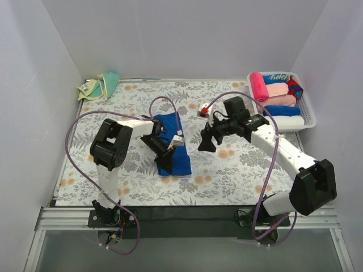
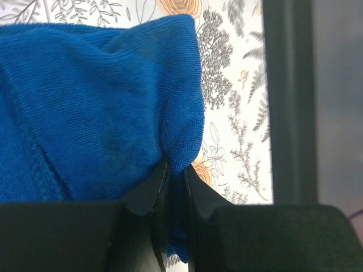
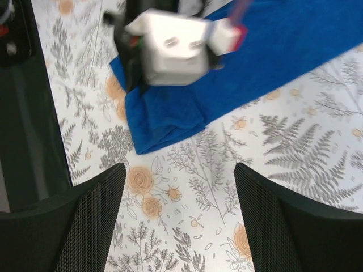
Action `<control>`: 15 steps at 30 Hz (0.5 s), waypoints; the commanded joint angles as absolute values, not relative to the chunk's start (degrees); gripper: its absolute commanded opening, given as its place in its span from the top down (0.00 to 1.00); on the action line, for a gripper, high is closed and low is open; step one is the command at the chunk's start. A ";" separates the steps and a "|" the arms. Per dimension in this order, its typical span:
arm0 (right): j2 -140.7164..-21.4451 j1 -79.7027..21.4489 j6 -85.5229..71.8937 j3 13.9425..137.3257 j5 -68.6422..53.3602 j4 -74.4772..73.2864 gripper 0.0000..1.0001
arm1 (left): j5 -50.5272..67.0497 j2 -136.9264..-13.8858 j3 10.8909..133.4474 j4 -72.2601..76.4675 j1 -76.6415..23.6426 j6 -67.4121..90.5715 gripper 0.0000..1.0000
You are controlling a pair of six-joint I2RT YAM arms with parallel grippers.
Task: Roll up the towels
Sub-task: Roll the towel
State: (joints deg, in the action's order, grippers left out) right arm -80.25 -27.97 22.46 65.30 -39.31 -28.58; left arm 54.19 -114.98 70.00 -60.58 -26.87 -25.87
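A royal blue cloth towel (image 1: 180, 160) lies as a long strip at the middle of the floral-printed counter (image 1: 238, 164). The left fingers (image 2: 144, 198) are pressed together, pinching a fold at the towel's near corner, and the cloth bunches up around them. The right fingers (image 3: 96, 215) are spread wide, holding nothing, above bare counter just right of the towel. A pale yellow towel with a teal patch (image 1: 99, 86) sits crumpled in the far left corner. A white plastic basket (image 1: 309, 116) at the far right holds rolled towels in pink, blue, red and white. One bears writing too small to read.
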 commanded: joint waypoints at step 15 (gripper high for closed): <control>-90.78 -54.74 31.81 56.43 -21.89 -7.67 0.30 | 59.85 -131.92 81.91 -73.74 -19.95 -35.59 0.94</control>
